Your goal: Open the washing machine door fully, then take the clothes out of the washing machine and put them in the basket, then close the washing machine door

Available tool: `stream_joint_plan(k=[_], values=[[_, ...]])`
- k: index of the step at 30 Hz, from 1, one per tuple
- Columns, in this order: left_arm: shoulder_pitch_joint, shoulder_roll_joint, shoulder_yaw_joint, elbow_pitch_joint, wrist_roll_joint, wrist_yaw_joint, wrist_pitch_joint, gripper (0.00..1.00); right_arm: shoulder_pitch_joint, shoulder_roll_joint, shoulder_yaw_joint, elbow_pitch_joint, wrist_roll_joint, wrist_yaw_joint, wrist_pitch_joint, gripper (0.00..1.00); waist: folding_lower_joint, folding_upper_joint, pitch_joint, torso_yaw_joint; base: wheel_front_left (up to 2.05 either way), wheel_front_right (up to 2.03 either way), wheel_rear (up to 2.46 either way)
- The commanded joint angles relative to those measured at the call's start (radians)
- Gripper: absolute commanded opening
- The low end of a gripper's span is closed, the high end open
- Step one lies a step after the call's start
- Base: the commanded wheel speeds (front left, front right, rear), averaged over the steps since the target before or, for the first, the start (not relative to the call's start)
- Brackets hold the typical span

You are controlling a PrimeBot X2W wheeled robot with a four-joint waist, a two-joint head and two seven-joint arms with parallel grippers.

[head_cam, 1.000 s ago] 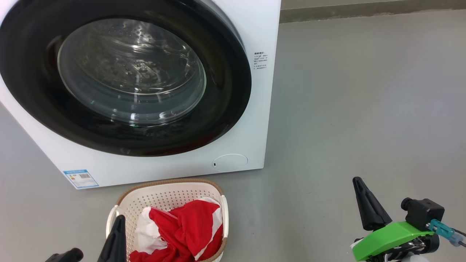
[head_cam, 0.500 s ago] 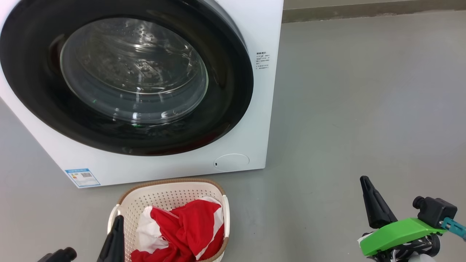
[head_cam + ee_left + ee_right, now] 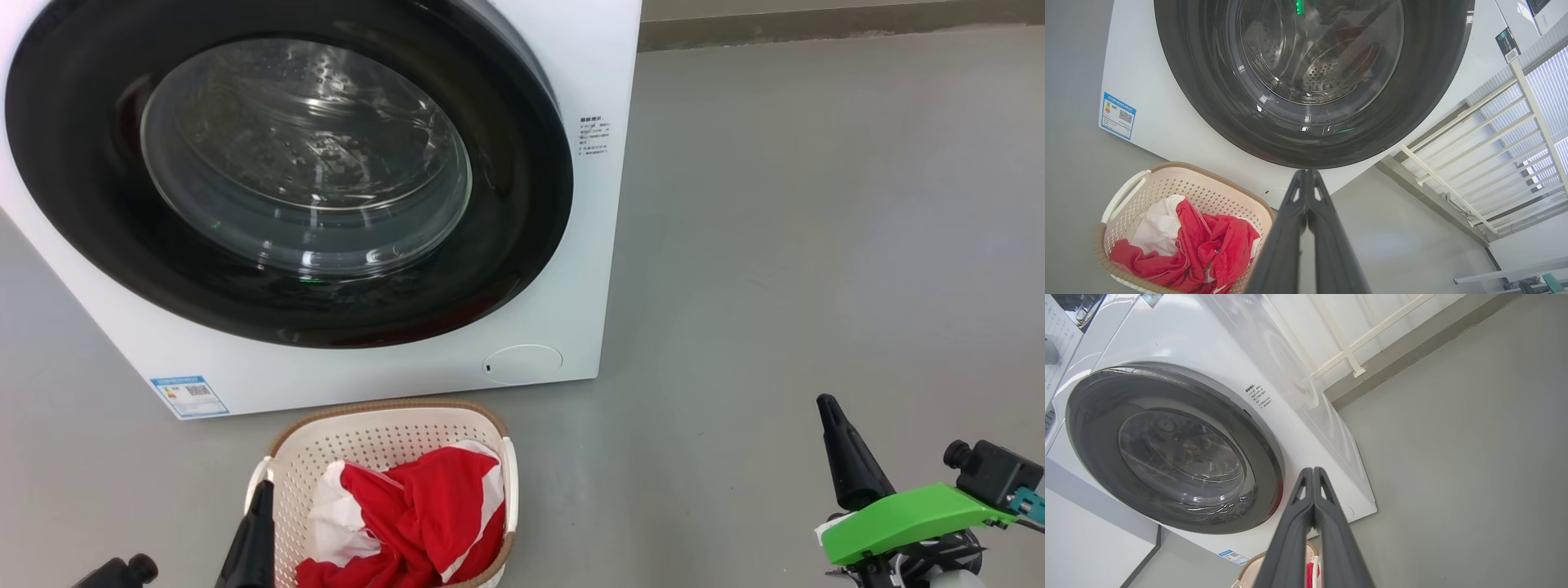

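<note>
Since the washing machine door (image 3: pixel 286 171) looks shut at upper left and the clothes (image 3: pixel 416 523) lie in the basket (image 3: pixel 367 445) at bottom, the left hand (image 3: pixel 1306 175) and right hand (image 3: pixel 1312 471), both pinched closed and empty, should back off without nudging it.

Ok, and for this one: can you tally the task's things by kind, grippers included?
Washing machine: 1
Basket: 1
Heap of clothes: 1, red and white, in the basket; separate garments cannot be told apart
Grippers: 2, left gripper and right gripper, both shut and empty
Total: 5
</note>
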Motion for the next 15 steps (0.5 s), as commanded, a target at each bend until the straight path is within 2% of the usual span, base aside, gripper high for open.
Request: stream_joint_plan(k=[1, 15], values=[[-0.045, 0.009, 0.022, -0.018, -0.024, -0.01, 0.004, 0.0, -0.038, -0.005, -0.004, -0.03, 0.027, 0.0, 0.007, 0.0, -0.0001, 0.0, 0.0, 0.001, 0.0, 0.0, 0.0], [-0.06, 0.007, 0.036, -0.007, -0.169, -0.018, 0.042, 0.0, -0.04, -0.004, -0.024, -0.036, 0.173, -0.001, 0.048, 0.0, -0.0001, 0.0, 0.0, 0.008, 0.0, 0.0, 0.0]])
